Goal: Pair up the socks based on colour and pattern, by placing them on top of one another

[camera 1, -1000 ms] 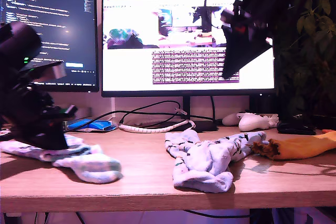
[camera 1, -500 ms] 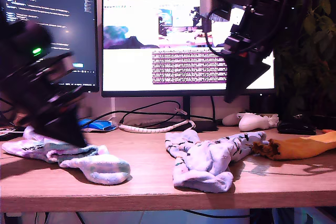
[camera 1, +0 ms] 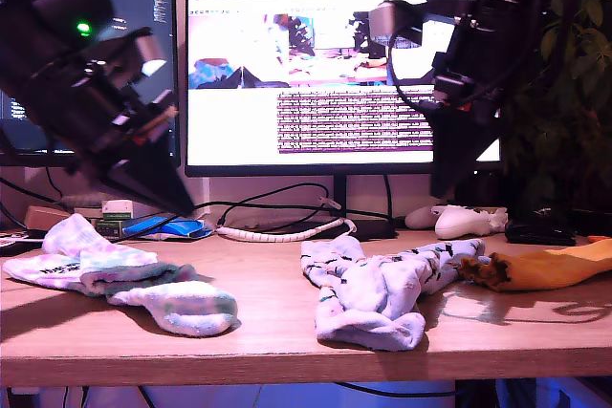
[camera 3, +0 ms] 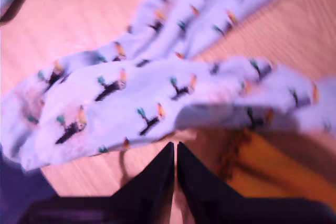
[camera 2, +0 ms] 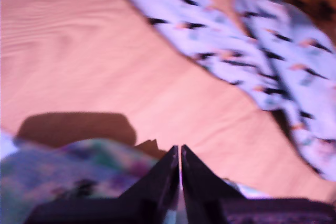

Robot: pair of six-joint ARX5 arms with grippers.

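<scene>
A heap of white socks with pink and teal blotches lies on the desk at the exterior view's left; it also shows blurred in the first wrist view. My first gripper hangs above it, shut and empty. Two pale lavender socks with small dark prints lie crumpled in the middle. A mustard-orange sock touches them toward the exterior view's right. My second gripper hovers over the lavender socks near the orange one, shut and empty.
Two monitors stand along the back of the wooden desk. A white game controller, a coiled white cable and a blue object lie behind the socks. A plant fills the exterior view's right.
My first gripper has lifted off the blotched socks and risen, leaving them on the desk. My second gripper has swung toward the exterior view's right and come lower.
</scene>
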